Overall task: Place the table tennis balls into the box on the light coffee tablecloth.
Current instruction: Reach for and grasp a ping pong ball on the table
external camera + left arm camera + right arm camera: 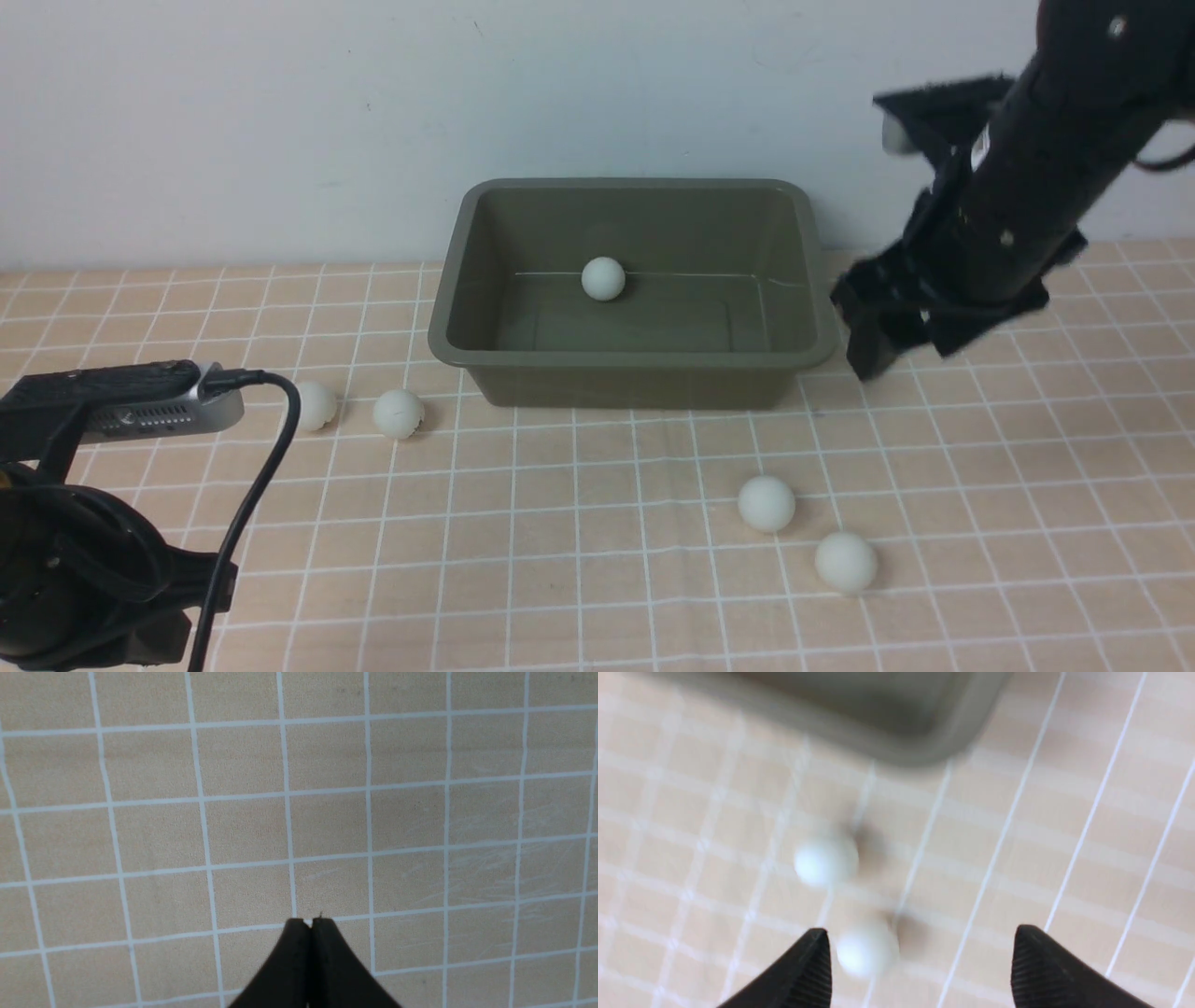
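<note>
Front view: the olive box (635, 362) sits on the gridded tablecloth (579, 579), with its back side toward the pale wall (280, 112). One ball (603, 278) lies inside the box, at the back of its floor. Four other table tennis balls are out on the cloth. Two lie to the left of the box: one (314, 405) is partly behind a black cable (271, 467), and the other (399, 413) is near it, not touching. Two more lie in front of the box's right half: one (766, 503), and another (846, 562) just beside it, nearer the camera. The right arm (1046, 177) slants down from the upper right. The right gripper (901, 345) is blurred, beside the box's right end and above the cloth; finger state is unclear from here. The left arm (84, 560) sits low at the left edge with its wrist camera (140, 411) on top.

Left wrist view: the left gripper (309, 924) has its fingers pressed together with nothing between them. Below it is bare cloth, only grid lines and some faint scuffs.

Right wrist view: the picture is blurry. The right gripper's fingers (808, 970) are spread wide and released, holding nothing. One ball (867, 947) is just beside one fingertip, on the cloth. A second ball (825, 859) lies farther on, toward the box. A corner of the box (924, 742) shows at the frame edge.
</note>
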Action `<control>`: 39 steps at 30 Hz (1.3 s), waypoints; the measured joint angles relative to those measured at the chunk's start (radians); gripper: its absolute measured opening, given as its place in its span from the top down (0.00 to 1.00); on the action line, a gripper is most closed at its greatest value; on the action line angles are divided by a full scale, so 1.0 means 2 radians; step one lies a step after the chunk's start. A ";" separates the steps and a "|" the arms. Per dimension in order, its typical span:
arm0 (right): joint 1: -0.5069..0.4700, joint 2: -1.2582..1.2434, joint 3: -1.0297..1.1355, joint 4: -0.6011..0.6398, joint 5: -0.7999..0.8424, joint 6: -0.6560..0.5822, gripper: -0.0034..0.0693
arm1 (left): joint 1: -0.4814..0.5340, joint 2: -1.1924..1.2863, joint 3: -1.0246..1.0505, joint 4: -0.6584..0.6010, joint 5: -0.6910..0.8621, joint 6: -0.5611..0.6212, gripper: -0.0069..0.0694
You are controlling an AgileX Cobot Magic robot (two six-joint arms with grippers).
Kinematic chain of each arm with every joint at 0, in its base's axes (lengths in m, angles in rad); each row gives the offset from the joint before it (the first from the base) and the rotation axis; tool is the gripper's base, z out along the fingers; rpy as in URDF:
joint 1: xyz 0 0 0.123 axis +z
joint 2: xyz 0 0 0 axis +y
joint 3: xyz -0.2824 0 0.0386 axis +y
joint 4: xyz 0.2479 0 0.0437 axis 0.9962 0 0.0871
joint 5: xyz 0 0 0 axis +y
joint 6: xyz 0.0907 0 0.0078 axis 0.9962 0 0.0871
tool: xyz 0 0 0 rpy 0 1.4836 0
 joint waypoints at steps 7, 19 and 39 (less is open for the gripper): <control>0.010 0.000 0.095 0.017 -0.079 -0.004 0.31 | 0.000 0.000 0.000 0.000 0.000 0.000 1.00; 0.080 0.000 0.121 -0.029 -0.137 0.013 0.31 | 0.000 0.000 0.000 0.000 0.000 0.000 1.00; 0.083 0.054 0.121 -0.049 -0.114 0.022 0.31 | 0.000 0.000 0.000 0.000 0.000 0.000 1.00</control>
